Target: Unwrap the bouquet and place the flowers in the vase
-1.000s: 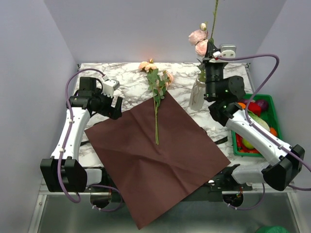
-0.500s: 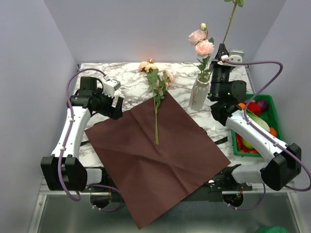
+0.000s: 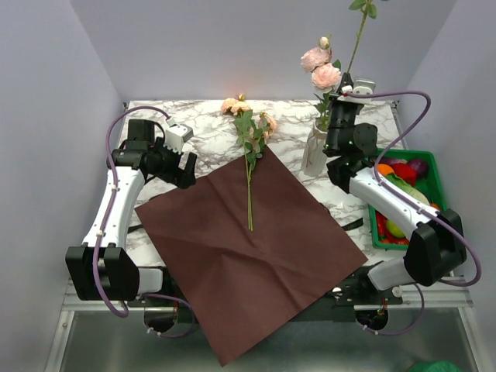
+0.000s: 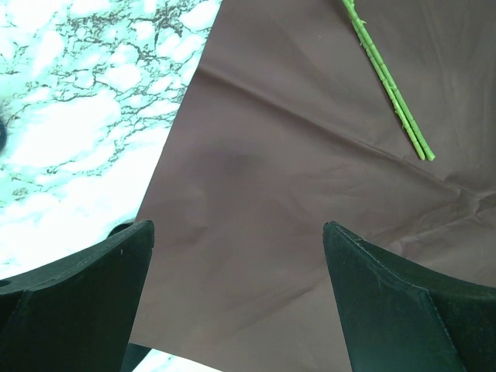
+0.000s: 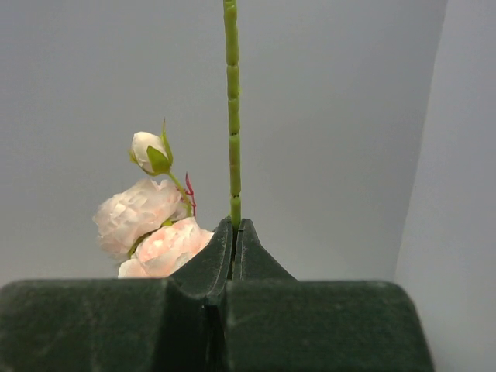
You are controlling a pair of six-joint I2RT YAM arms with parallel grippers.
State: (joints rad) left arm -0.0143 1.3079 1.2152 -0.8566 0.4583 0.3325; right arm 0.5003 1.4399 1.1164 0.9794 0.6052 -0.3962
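The bouquet lies unwrapped: its dark red paper (image 3: 248, 240) is spread flat as a creased square. Two of the flowers (image 3: 249, 167) lie on it, blooms toward the back wall. The white marbled vase (image 3: 314, 151) stands at the back right with pink roses (image 3: 319, 66) in it. My right gripper (image 3: 346, 80) is raised just right of the vase, shut on a long green stem (image 5: 232, 116) that points upward. The roses (image 5: 151, 232) show beside the gripper (image 5: 235, 225). My left gripper (image 4: 239, 226) hovers open over the paper's left corner (image 4: 256, 178), holding nothing.
A green basket (image 3: 431, 164) of vegetables sits at the right edge, under the right forearm. A black ribbon end (image 3: 353, 225) pokes out from the paper's right side. The paper's near corner hangs over the table's front edge. The lying stems' ends show in the left wrist view.
The right gripper swung right with its stem, then came partly back toward the vase; the stem now leans right. The left arm and the lying flowers have not moved.
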